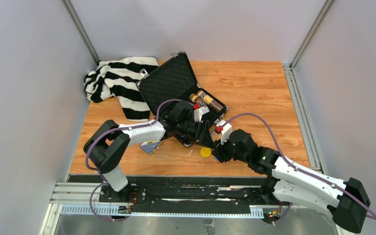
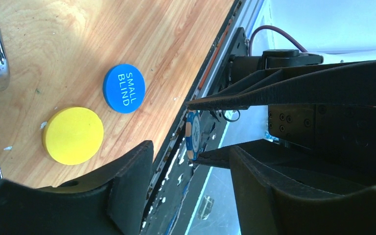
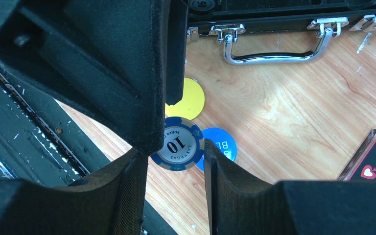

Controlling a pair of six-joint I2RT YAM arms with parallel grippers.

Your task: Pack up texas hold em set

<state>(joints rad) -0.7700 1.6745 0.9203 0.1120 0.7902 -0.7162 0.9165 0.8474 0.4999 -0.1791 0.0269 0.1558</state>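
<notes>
Pinching a blue-and-white chip (image 3: 177, 145) by its rim between the fingers of the right gripper (image 3: 175, 166), near the 6 o'clock edge of the counter (image 1: 254, 93). Left gripper (image 2: 190, 159) fingers spread wide, flanking the chip's faces. Yellow disc (image 2: 73, 135) and blue disc (image 2: 124, 88) flat, just beside each other. Open black case (image 1: 169, 81) at 12 o'clock of both grippers; dark triangle (image 1: 150, 147) at 3 o'clock of the yellow disc.

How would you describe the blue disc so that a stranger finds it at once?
On the wooden table, the open black case has a metal handle. Near that handle lie two flat discs: a plain yellow disc and the blue disc, which alone bears white words, SMALL BLIND.
</notes>
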